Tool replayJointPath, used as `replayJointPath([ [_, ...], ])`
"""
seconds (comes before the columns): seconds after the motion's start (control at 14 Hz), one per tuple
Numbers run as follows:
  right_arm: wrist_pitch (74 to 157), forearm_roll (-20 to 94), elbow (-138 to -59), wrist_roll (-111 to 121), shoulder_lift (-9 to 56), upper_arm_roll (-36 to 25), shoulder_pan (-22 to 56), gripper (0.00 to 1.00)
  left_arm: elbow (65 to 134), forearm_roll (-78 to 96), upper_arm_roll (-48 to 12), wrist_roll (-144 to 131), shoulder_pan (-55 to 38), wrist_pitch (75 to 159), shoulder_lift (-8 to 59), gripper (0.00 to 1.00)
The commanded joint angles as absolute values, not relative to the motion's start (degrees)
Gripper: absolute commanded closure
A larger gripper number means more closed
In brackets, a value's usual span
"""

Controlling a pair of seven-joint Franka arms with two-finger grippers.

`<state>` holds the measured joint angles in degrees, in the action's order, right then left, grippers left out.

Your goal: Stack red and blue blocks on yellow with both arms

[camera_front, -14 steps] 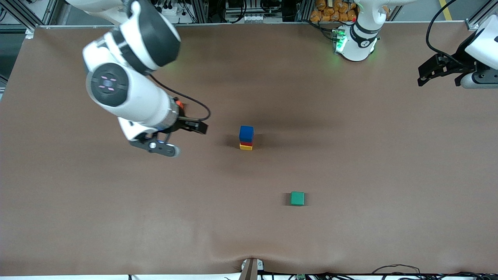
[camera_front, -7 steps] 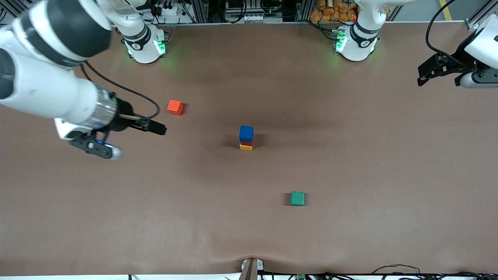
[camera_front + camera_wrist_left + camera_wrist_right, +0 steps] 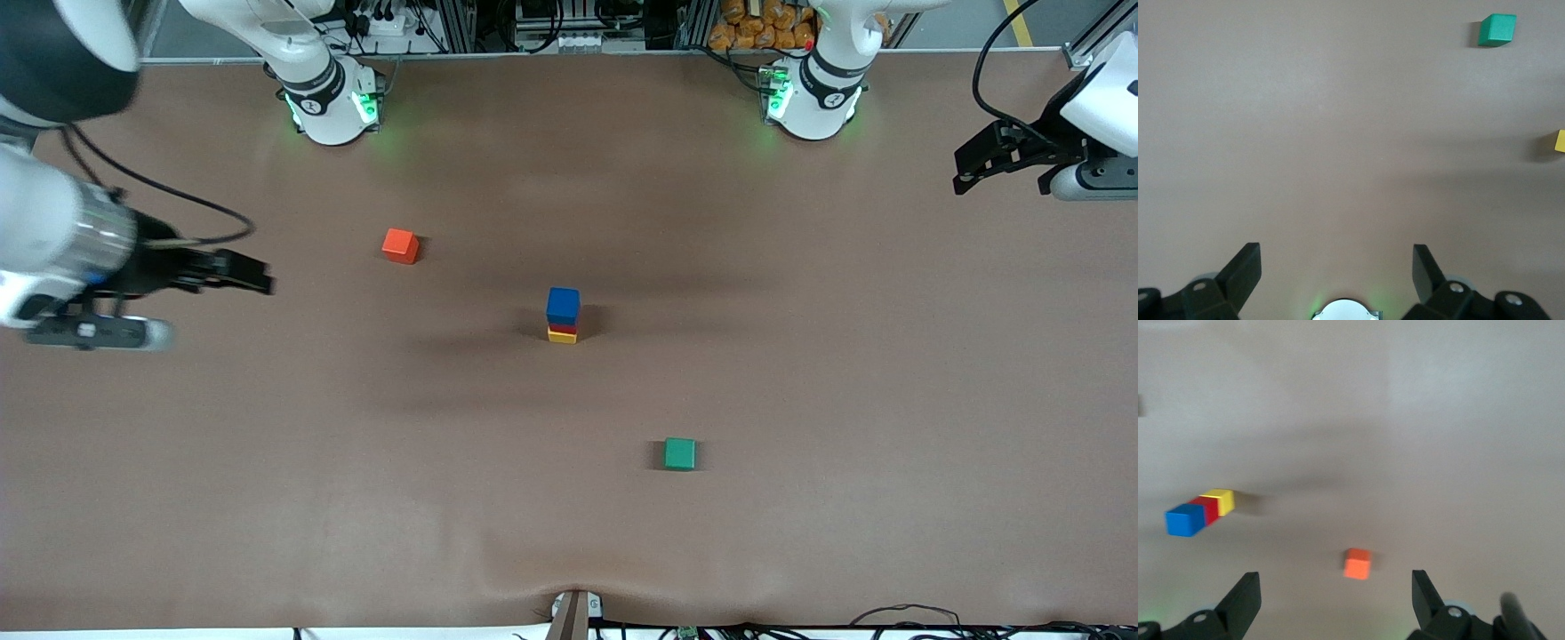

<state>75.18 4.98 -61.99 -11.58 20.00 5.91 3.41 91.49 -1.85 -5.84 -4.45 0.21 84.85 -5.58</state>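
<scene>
Three cubes stand stacked mid-table: blue block on red block on yellow cube. Since a second ago the right gripper, fingers spread and empty, has drawn back toward its end, well apart from them, uncovering one orange-red cube. One green cube lies nearer the camera. Left gripper waits, spread.

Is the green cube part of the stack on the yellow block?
No, the green cube sits alone on the table, nearer the front camera than the blue-red-yellow stack.
</scene>
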Motion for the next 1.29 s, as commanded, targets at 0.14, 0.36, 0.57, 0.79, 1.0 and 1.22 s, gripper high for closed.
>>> replayJointPath([
  [0.14,74.0,1.76,-67.4,-8.26,11.88,5.71,1.33,0.0,90.97,-1.76,-7.73,-4.83,0.53,82.98,-5.89,0.0],
  [0.36,74.27,1.5,-73.63,-7.3,5.73,4.23,1.05,0.0,91.49,-1.76,-8.26,-4.92,0.44,82.7,-5.8,0.0],
  [0.57,76.89,1.58,-81.89,-2.39,-0.86,1.67,1.32,0.0,91.58,-1.67,-8.35,-4.92,0.44,82.71,-5.8,0.0],
  [0.79,78.31,0.97,-85.07,-2.2,-2.2,1.84,1.32,0.0,91.58,-1.67,-8.35,-4.92,0.53,82.79,-5.8,0.0],
  [1.0,79.45,0.27,-85.6,-2.11,-2.29,2.63,1.41,0.0,91.84,-1.67,-8.35,-4.92,0.7,82.79,-5.8,0.0],
  [1.22,80.86,0.18,-85.52,-2.02,-2.02,2.64,1.23,0.0,91.15,-2.54,-8.17,-4.83,0.79,82.88,-5.71,0.0],
])
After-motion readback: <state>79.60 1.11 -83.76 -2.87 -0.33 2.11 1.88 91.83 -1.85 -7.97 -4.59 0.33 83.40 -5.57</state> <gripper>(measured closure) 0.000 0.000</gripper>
